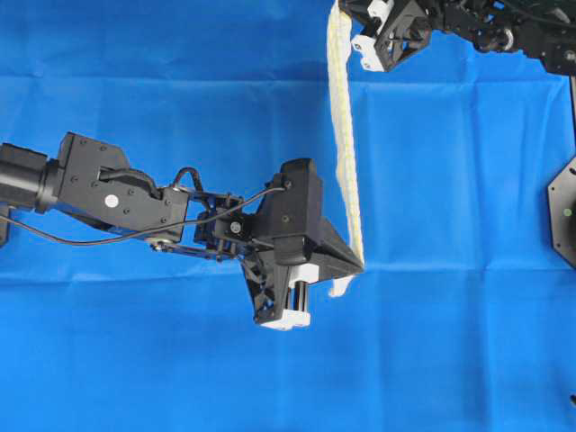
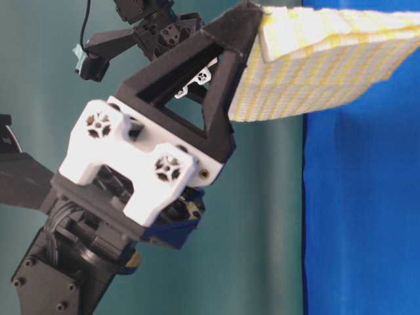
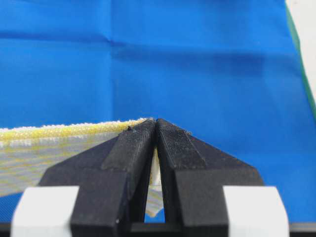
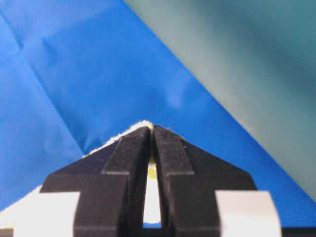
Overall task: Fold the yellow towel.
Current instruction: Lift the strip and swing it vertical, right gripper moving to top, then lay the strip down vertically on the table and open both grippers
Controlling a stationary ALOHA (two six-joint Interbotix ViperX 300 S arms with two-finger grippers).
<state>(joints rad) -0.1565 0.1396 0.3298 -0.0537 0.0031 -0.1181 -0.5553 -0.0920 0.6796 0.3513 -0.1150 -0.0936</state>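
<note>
The yellow towel (image 1: 345, 135) hangs stretched in the air above the blue cloth, seen edge-on as a narrow yellow-and-white checked band between both grippers. My left gripper (image 1: 360, 264) is shut on its near corner; in the left wrist view the towel (image 3: 54, 143) runs off to the left from the pinched tips (image 3: 156, 121). My right gripper (image 1: 337, 7) is shut on the far corner at the top edge of the overhead view. In the right wrist view a sliver of the towel (image 4: 118, 136) shows at the closed tips (image 4: 151, 127). At table level the towel (image 2: 321, 65) spreads right from the left gripper (image 2: 252, 13).
A plain blue cloth (image 1: 450, 342) covers the table under both arms. The left arm (image 1: 117, 193) reaches in from the left edge. A black base plate (image 1: 562, 211) sits at the right edge. A teal wall (image 2: 262, 216) stands behind the table.
</note>
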